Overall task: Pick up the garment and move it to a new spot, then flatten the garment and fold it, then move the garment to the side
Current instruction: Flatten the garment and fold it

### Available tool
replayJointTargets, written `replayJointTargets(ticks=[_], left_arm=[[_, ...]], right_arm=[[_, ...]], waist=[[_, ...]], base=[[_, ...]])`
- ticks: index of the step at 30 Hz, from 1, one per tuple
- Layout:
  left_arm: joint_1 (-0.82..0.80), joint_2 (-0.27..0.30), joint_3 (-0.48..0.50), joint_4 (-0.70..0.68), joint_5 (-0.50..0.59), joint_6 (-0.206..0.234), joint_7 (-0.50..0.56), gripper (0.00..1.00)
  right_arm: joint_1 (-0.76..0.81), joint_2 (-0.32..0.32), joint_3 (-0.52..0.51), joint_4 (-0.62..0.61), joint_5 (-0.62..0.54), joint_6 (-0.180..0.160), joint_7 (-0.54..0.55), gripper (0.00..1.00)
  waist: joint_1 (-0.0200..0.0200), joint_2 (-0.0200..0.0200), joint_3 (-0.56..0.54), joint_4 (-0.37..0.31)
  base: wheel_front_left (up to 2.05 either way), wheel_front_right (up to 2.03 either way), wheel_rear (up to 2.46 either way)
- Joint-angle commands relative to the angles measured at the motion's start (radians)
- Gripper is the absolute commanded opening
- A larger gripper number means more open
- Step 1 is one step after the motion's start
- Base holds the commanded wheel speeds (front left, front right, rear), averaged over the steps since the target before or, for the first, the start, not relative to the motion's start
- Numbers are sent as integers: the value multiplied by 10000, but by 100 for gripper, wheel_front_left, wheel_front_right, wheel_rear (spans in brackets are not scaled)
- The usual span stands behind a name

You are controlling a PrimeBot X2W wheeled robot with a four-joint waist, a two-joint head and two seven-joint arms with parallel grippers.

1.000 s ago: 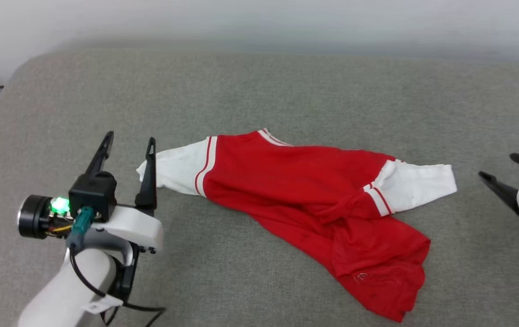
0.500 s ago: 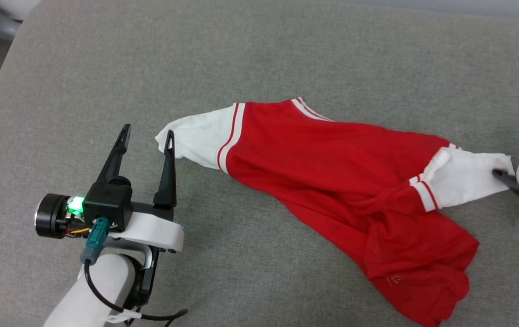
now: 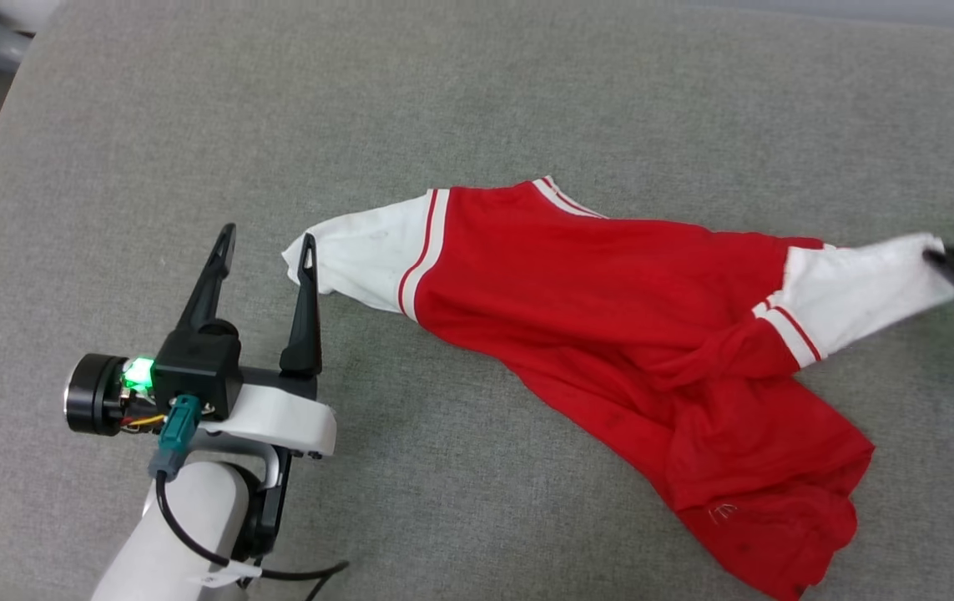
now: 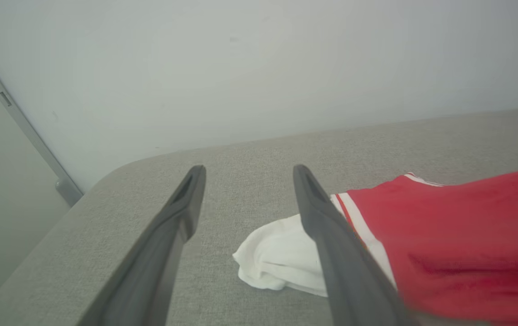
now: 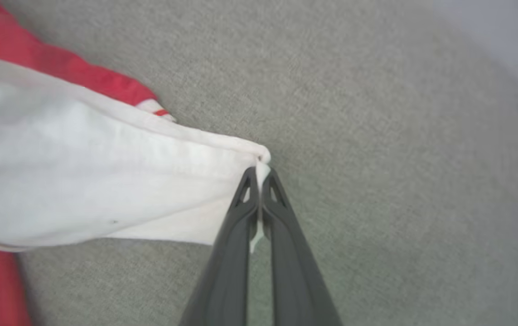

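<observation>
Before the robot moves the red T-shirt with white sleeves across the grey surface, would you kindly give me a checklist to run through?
1. Right gripper shut on one white sleeve of the bright red soft-fabric T-shirt: ok.
2. Pinch deep enough to survive a pull: cannot tell; only the hem corner sits between the fingers.
3. Left gripper open, ready to grasp: ok.
4. Left gripper holding the other white sleeve: not ok; nothing is held.
5. T-shirt flat on the grey fabric surface: not ok; the body is bunched and twisted.
</observation>
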Motion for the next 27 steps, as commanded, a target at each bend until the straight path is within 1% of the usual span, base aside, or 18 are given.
replayJointTargets(ticks=[1, 5, 10, 13, 16, 22, 25, 27], left_arm=[[213, -49, 82, 6, 79, -35, -22, 100], [451, -214, 296, 32, 245, -149, -22, 100], [951, -331, 600, 101, 374, -285, -22, 100], [1315, -401, 758, 114, 442, -331, -22, 100], [1667, -475, 896, 172, 458, -423, -22, 100], [2306, -660, 1070, 171, 554, -535, -22, 100], [2443, -728, 1133, 208, 607, -631, -22, 100], [2494, -779, 1165, 234, 661, -674, -22, 100]], right_arm=[[-200, 35, -62, -38, 9, -12, -284, 0], [-30, -151, -91, -275, -175, -12, -1576, 0], [892, -410, -381, -747, -346, -12, -2836, 0], [1737, -536, -771, -1049, -549, -12, -3457, 0], [2916, -580, -1123, -1312, -652, -12, -3798, 0], [5070, -138, -1797, -1396, -879, -12, -4133, 0], [5837, 149, -2057, -1046, -1037, -12, -4329, 0], [6298, 369, -2057, -684, -1134, -13, -4448, 0]], waist=[[-1, 0, -139, -83], [-1, 0, -485, -207], [-1, 0, -1020, -420], [-1, 0, -1347, -531], [-1, 0, -1664, -669], [-1, 0, -2081, -942], [-1, 0, -2180, -986], [-1, 0, -2221, -982]], base=[[0, 0, 0], [0, 0, 0], [0, 0, 0], [0, 0, 0], [0, 0, 0], [0, 0, 0], [0, 0, 0], [0, 0, 0]])
